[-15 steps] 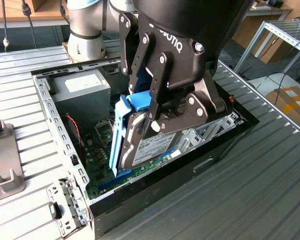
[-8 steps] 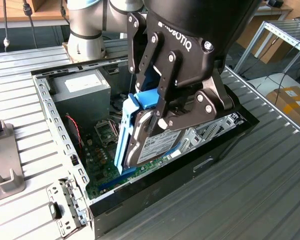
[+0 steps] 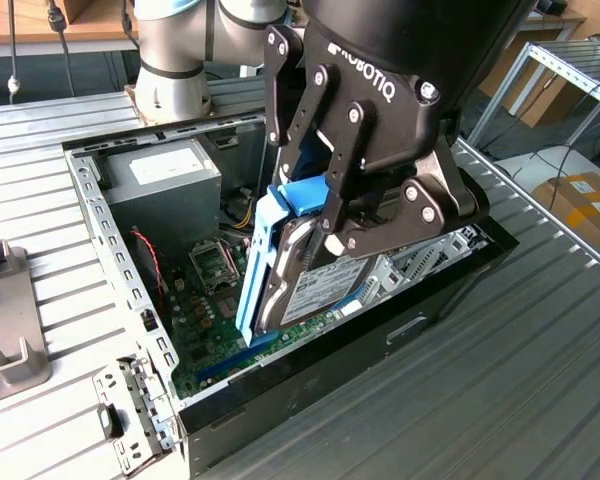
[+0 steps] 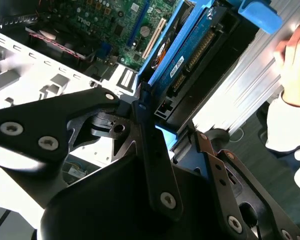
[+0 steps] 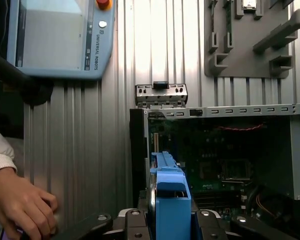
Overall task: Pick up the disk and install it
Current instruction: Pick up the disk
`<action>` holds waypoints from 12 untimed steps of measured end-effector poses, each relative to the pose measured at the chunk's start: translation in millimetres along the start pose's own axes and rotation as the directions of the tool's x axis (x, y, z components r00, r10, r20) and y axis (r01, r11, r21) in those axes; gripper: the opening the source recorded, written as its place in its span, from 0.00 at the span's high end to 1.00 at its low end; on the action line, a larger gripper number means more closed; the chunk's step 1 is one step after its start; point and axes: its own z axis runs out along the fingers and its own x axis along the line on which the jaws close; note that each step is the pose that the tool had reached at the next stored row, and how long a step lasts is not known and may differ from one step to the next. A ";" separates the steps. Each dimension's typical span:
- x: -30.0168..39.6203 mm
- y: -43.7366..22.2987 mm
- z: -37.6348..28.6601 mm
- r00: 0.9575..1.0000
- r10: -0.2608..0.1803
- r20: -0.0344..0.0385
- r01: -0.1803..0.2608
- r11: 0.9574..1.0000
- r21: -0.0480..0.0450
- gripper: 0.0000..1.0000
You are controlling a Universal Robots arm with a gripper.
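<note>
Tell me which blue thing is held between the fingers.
The disk with blue rails, clamped on edge by the fingers over the computer case; the blue slot lies on the board inside, untouched.

Open computer case point(image 3: 98, 215) on the ribbed metal bench point(image 3: 500, 400), exterior view. Within the case: grey power supply point(image 3: 165, 180) at 11 o'clock, green motherboard point(image 3: 195, 335) at 7 o'clock, red cable point(image 3: 150, 255) beside the wall at 9 o'clock. Grey fixture plate point(image 3: 5, 330) at the frame's 9 o'clock; cardboard box point(image 3: 585, 205) at 3 o'clock. First wrist view: teach pendant point(image 5: 55, 37) lying on the bench.
</note>
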 end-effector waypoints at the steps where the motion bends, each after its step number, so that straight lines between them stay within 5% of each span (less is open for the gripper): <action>1: 0.0 -1.3 0.1 1.000 0.000 0.000 0.000 1.000 0.000 0.63; 12: -0.3 -12.4 0.2 1.000 0.000 0.000 0.000 1.000 0.000 0.63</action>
